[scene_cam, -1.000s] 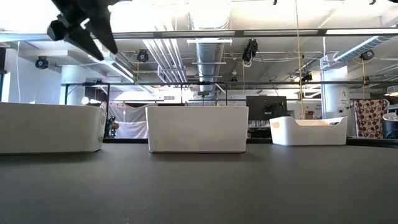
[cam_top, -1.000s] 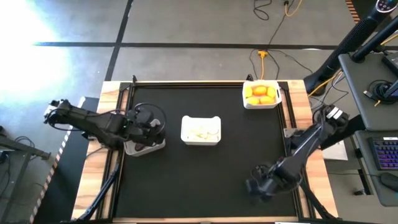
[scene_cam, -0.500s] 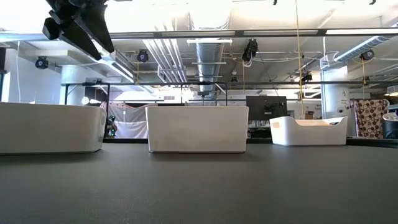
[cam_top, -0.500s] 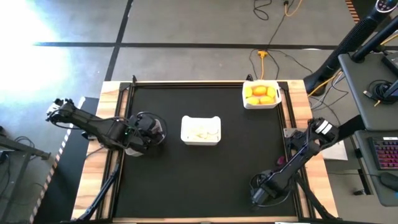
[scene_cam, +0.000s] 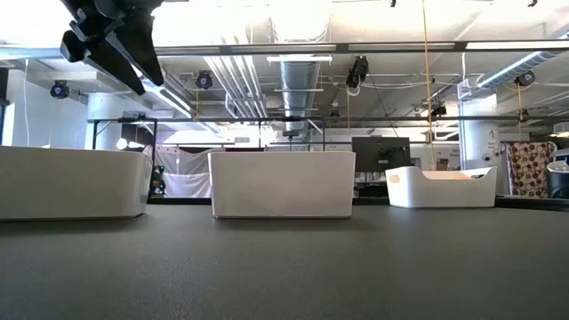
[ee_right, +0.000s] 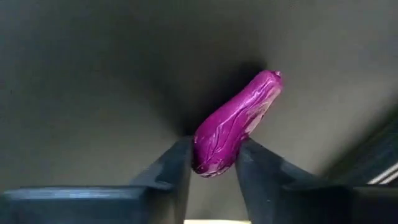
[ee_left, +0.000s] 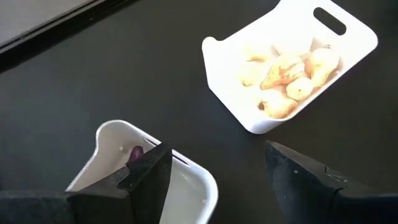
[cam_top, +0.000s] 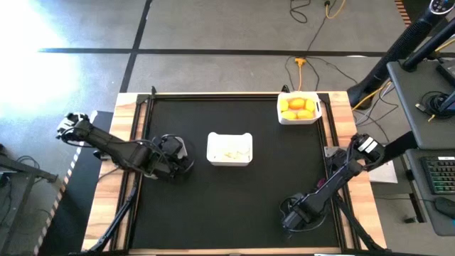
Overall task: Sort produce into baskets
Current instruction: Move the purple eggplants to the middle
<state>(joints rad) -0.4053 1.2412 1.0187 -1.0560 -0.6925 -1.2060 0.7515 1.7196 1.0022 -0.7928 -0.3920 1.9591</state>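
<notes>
Robotics lab or industrial test hall. Exposed ceiling ducts (scene_cam: 298,76) and pipes, strip lights, concrete columns (scene_cam: 484,133). Bare concrete floor (cam_top: 213,28) with dark tape lines, yellow cable (cam_top: 302,53) trailing across it. Black-topped table (cam_top: 242,192) in wooden frame. Monitor (scene_cam: 380,153) in background; desk with keyboard (cam_top: 439,174) beside rig.

A grey floor (cam_top: 213,28) crossed by dark lines is lying around the wood-edged black worktop (cam_top: 234,192). Silver ducts (scene_cam: 298,76) are running under a bright ceiling.
</notes>
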